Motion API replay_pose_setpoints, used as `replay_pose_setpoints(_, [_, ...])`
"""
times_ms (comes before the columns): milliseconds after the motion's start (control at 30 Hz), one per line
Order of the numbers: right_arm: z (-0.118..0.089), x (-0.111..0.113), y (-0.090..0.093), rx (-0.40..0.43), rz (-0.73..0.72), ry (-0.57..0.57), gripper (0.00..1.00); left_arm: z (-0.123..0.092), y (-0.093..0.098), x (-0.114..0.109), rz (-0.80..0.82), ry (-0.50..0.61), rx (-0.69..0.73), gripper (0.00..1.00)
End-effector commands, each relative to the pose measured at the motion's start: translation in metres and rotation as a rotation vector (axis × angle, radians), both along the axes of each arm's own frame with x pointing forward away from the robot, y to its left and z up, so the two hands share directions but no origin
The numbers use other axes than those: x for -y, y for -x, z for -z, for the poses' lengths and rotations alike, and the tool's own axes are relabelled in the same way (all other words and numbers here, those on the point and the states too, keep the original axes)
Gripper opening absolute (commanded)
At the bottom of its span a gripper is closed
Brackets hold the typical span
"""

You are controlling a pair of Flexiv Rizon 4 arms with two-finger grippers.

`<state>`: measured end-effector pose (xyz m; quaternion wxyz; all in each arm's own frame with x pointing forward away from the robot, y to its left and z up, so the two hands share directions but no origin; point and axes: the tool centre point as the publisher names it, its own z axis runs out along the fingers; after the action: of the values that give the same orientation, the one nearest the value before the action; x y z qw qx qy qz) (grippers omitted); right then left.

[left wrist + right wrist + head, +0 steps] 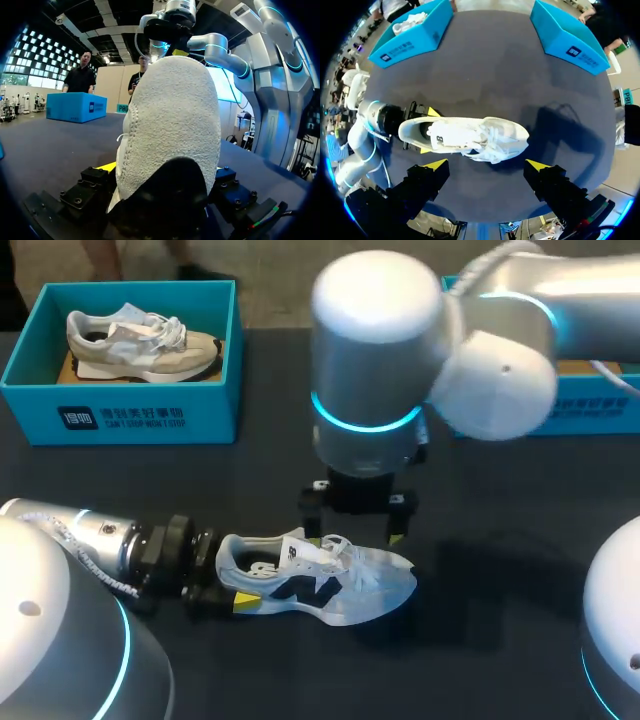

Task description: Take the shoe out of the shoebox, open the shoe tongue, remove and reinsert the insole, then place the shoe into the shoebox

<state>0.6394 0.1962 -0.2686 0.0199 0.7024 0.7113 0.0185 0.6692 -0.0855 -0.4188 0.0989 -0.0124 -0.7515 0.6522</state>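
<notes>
White shoe (320,580) with a dark side emblem lies outside the boxes on the dark table (480,540), sole down, toe toward the robot's right and heel toward its left. The left arm enters low from the left. The left end effector (228,582) is closed on the heel of the shoe, with one yellow-tipped finger against each side of it. The left wrist view confirms this: the heel counter fills the space between the two fingers and touches both. The right arm comes in from the upper right and hangs over the middle of the shoe. The right end effector (487,164) is spread wide, its two yellow tips standing well apart and clear of the shoe, which lies ahead of them with laces and tongue facing up. No contact between the right fingers and the shoe is observed. Whether the insole is seated cannot be determined. A blue shoebox (120,415) stands at the far left of the table and holds a second beige shoe (140,340). Another blue shoebox (600,405) stands at the far right, partly hidden by the right arm; its contents cannot be seen.
</notes>
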Motion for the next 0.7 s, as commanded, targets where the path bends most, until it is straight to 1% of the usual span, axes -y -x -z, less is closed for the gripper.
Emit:
replay_pose_setpoints(33, [0.007, -0.046, -0.006, 0.009, 0.010, 0.200, 1.00, 0.002, 0.000, 0.002, -0.003, -0.001, 0.000, 0.00])
replay_pose_setpoints(300, [0.019, -0.051, -0.007, 0.046, 0.070, 0.248, 1.00, 0.002, 0.000, 0.002, -0.003, -0.001, 0.000, 0.00])
replay_pose_setpoints(533, [0.029, -0.064, -0.010, 0.041, 0.113, 0.328, 1.00, 0.002, 0.000, 0.002, -0.003, -0.001, 0.000, 0.00])
replay_pose_setpoints(700, [0.036, -0.073, -0.005, 0.040, 0.153, 0.373, 1.00, 0.002, 0.000, 0.002, -0.003, -0.001, 0.000, 0.00])
